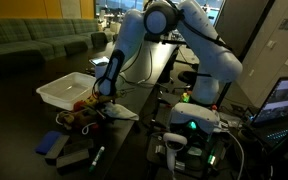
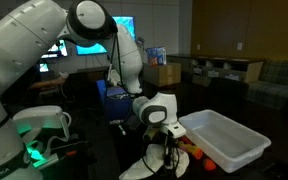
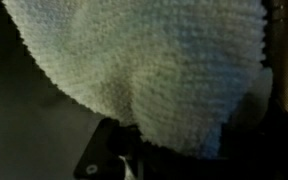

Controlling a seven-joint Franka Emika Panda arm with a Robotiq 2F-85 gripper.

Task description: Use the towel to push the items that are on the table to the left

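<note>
Gripping a bunched fold of the white towel (image 3: 134, 70), the gripper (image 3: 132, 148) is closed on the cloth. In the wrist view the towel fills about half the frame and narrows down into the jaws. In an exterior view the gripper (image 1: 103, 97) hangs low over the dark bench (image 1: 139, 95), with the towel (image 1: 120, 113) trailing onto the surface beside it. A cluster of small orange and red items (image 1: 81, 108) lies just beside the gripper, toward the near edge of the bench. A white bin (image 1: 68, 88) stands close behind them, toward a corner.

The push looks already under way. Several things could go wrong:

- **Items slipping underneath:** the towel is held by one fold, so its loose part may ride over the items instead of carrying them. Round ones could then roll under the cloth.
- **Fouling the bin:** the bin is so near that a wide sweep could catch its wall and drag or tip it.
- **Overshooting the edge:** a long stroke could send things off the bench edge.
- **Blocked wrist view:** cloth covers about half of it, so contact must be judged from the exterior views.
</note>
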